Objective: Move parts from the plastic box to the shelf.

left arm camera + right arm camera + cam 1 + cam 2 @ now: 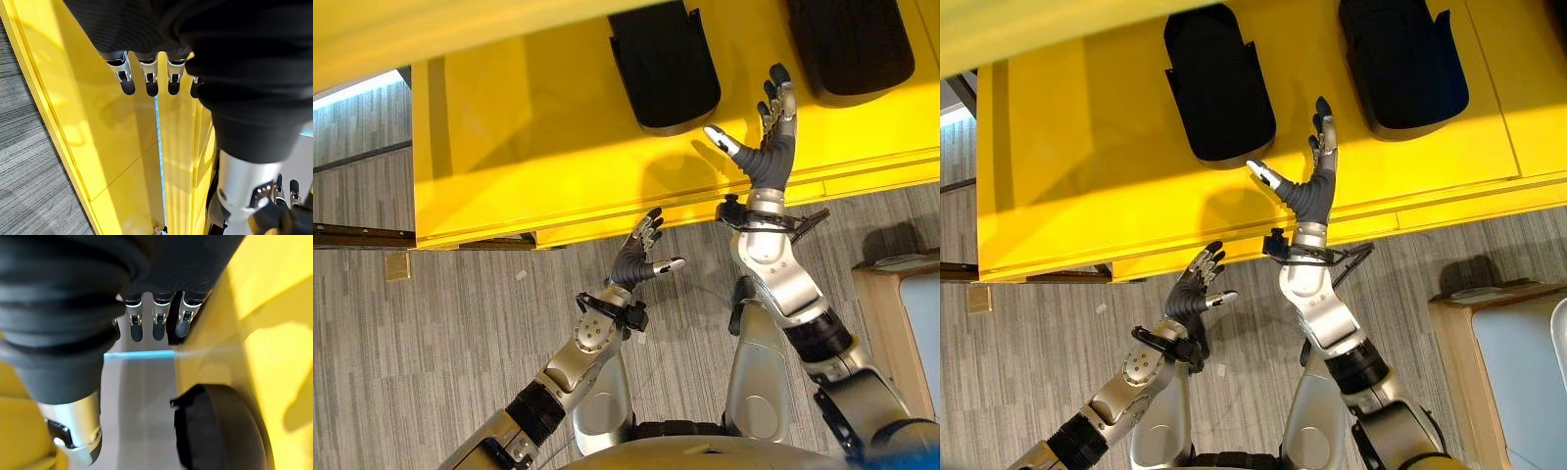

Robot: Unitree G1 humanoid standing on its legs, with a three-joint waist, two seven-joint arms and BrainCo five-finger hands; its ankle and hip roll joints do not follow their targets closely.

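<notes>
The yellow shelf (558, 127) carries two black parts. The first black part (664, 65) lies near the middle of the shelf board, a little back from the front edge. The second black part (850, 47) lies further toward the right end of the shelf, well apart from the first one and also back from the front edge. Both parts rest flat on the yellow surface, and no robot hand touches them.

The right robot hand (768, 147) is raised over the front part of the shelf, between the two black parts. Its fingers are straight and point toward the back of the shelf, and the thumb is spread out toward the first black part. It is wide open and holds nothing. In the right wrist view the fingers (159, 325) are straight in a row, and one black part (220, 431) lies near them on the yellow surface.

The left robot hand (636, 257) is just in front of the front edge of the shelf, over the grey floor (431, 333). Its fingers are relaxed and only a little bent, the thumb stands apart, and it holds nothing. In the left wrist view its fingers (146, 81) hang free beside the yellow shelf.

At the right side, beside the shelf, there is a wooden piece of furniture (891, 313) on the floor.
</notes>
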